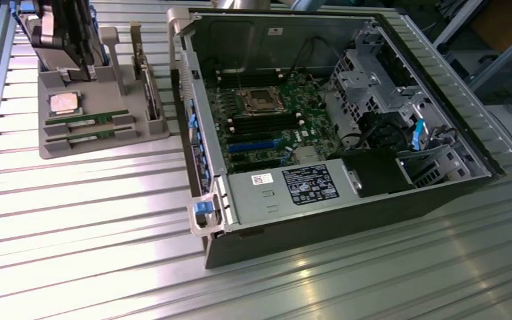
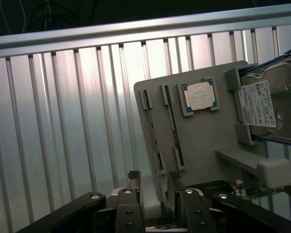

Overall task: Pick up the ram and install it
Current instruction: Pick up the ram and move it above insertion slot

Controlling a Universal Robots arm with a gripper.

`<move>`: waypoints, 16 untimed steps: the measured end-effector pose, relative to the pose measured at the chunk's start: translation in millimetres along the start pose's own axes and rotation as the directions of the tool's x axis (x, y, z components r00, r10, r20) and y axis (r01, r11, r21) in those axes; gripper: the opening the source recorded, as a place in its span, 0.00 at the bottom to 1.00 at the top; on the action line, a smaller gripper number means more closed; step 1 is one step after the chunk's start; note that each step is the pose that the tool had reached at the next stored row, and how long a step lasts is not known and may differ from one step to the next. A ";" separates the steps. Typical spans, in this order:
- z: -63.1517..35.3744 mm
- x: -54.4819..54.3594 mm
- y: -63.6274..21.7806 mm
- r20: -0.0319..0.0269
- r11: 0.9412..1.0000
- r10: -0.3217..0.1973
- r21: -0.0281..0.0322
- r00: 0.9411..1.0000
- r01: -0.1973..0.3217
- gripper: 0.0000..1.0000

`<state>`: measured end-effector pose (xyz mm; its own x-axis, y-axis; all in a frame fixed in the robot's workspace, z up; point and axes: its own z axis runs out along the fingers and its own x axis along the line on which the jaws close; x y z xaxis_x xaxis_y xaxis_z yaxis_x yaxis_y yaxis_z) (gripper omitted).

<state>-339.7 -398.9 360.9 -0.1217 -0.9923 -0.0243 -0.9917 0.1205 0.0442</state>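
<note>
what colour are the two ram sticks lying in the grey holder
The ram sticks are green; this shows best in the exterior view.

Table point(image 1: 78, 220) ribbed shiny metal; tray point(image 1: 114, 149) matt plastic; ram point(image 1: 90, 121) circuit board.

We see a robotics lab or assembly workshop. A work table of ribbed aluminium profiles point(image 1: 78, 220) carries an open desktop computer case point(image 1: 327, 223) lying on its side, its motherboard point(image 1: 274, 120) bare. Beside it, a grey moulded fixture point(image 2: 203, 141) holds loose parts in fitted slots: ram sticks point(image 1: 87, 121), a processor chip point(image 1: 64, 103) and a hard drive point(image 2: 269, 104). Aluminium framing bars point(image 1: 496, 47) stand past the table at the exterior view's right.
</note>
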 end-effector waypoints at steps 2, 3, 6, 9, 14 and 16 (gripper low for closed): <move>1.6 0.0 0.0 0.000 1.000 0.000 0.000 1.000 0.000 0.36; 2.6 0.1 -0.1 0.000 1.000 0.000 0.000 1.000 0.000 0.36; 4.6 0.1 -0.2 0.000 1.000 0.000 0.000 1.000 0.000 0.36; 7.6 0.2 -0.3 0.000 1.000 0.000 0.000 1.000 0.000 0.36; 10.6 0.3 -0.5 0.000 1.000 0.000 0.000 1.000 0.000 0.36; 11.8 0.3 -0.5 0.000 1.000 0.000 0.000 1.000 0.000 0.36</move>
<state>-339.7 -398.9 349.1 -0.1217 -0.9923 -0.0243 -0.9917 0.1206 0.0442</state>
